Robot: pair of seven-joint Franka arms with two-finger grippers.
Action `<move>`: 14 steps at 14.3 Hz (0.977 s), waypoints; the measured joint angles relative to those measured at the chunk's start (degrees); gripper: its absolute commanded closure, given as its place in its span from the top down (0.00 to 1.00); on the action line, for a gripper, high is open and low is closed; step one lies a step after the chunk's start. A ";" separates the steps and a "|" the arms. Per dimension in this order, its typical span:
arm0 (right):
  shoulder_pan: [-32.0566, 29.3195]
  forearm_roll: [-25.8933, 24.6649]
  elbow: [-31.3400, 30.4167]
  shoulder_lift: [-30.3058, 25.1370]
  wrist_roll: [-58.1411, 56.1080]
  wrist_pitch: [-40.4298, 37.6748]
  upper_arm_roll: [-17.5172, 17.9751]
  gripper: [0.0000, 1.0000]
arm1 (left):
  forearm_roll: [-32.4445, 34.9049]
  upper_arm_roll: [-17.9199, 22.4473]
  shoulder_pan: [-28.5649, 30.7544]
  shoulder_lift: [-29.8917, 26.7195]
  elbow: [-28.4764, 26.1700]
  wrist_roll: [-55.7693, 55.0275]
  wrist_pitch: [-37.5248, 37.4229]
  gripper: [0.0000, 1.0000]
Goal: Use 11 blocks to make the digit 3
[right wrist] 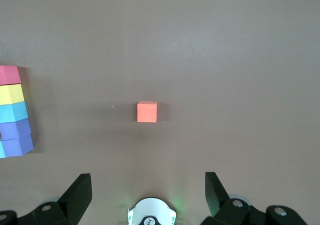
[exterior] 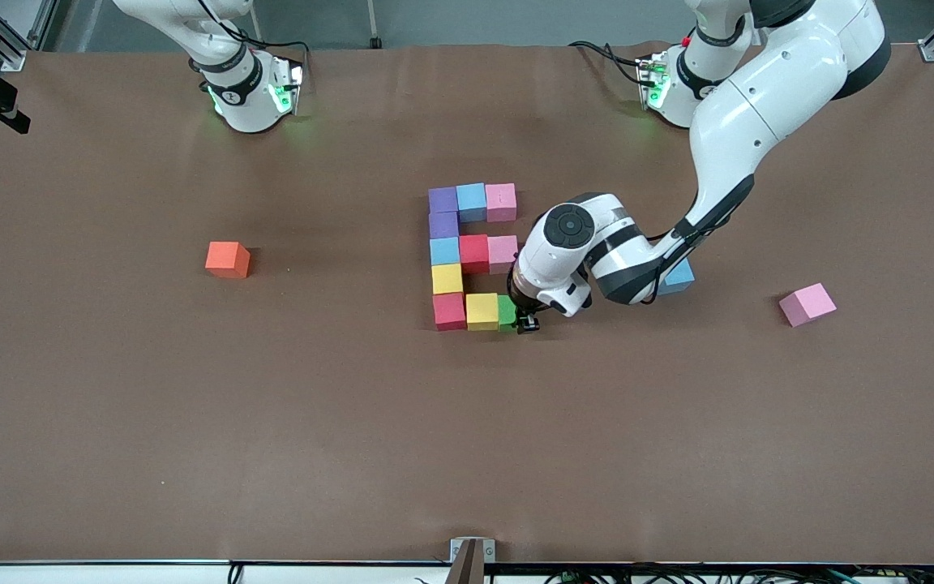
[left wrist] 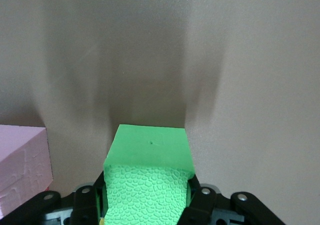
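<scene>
Eleven cubes are sitting together in the middle of the table, forming the mirrored figure. Its top bar is reading purple, light blue, pink. A second purple cube and a light blue one are running down the column toward the front camera, with a red cube and a pink cube making the middle bar. A yellow cube is continuing the column to a red corner cube, and a yellow cube is lying beside that.

The left gripper is reaching down at the open end of this bottom bar, its fingers clamped on the green cube, which is sitting just beside the yellow one. The left forearm is crowding the pink end of the middle bar and partly covering a spare light blue cube lying toward the left arm's end. A spare pink cube is lying well apart, farther toward that end.

The right arm is waiting at its base; the right gripper is hanging with fingers wide apart, over bare table. An orange cube is sitting alone toward the right arm's end.
</scene>
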 measured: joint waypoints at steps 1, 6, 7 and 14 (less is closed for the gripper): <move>0.00 0.00 0.00 0.00 0.00 0.00 0.00 1.00 | 0.00 0.00 -0.07 0.00 0.00 0.00 0.00 0.12; 0.00 0.00 0.00 0.00 -0.04 0.36 0.00 1.00 | 0.00 0.01 -0.21 0.00 0.02 0.00 0.00 0.17; 0.00 0.00 0.00 0.00 -0.05 0.41 0.00 1.00 | 0.00 0.01 -0.21 0.00 0.02 0.00 0.00 0.22; 0.00 -0.44 0.00 0.00 -0.10 0.47 0.03 1.00 | 0.00 0.41 -0.23 0.01 0.04 0.00 0.00 1.00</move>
